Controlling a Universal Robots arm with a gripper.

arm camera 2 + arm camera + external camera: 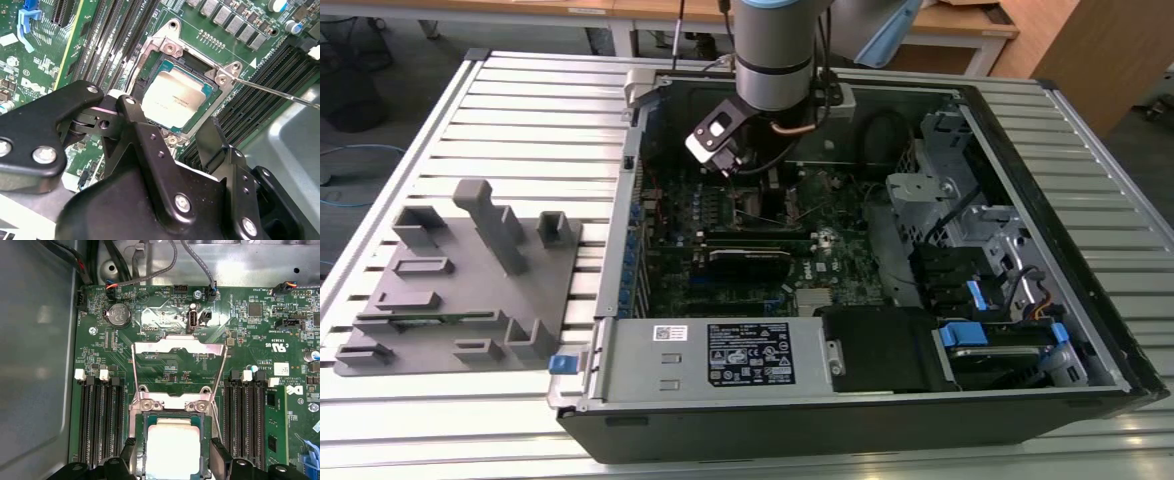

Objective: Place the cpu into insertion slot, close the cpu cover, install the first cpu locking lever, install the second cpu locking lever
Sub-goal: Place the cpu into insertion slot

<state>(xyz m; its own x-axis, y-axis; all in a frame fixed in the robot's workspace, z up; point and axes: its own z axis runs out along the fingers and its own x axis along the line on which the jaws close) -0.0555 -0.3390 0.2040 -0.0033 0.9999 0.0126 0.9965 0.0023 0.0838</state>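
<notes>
Grey metal slats of one table (520,110) are occupied by one open computer case (854,430) and, at the exterior view's left, one grey moulded fixture (454,290). One arm (774,60) is extended down into the case, over one green circuit board (250,340). One cpu cover (175,346) is seen swung open, clear of the insertion slot (192,62). One cpu (172,450) is seated flat in that slot. The gripper (167,117) is poised over it. Its two fingers (150,140) are spread wide to either side of the chip, and nothing is gripped. One thin lever rod (275,94) is seen beside the slot.
</notes>
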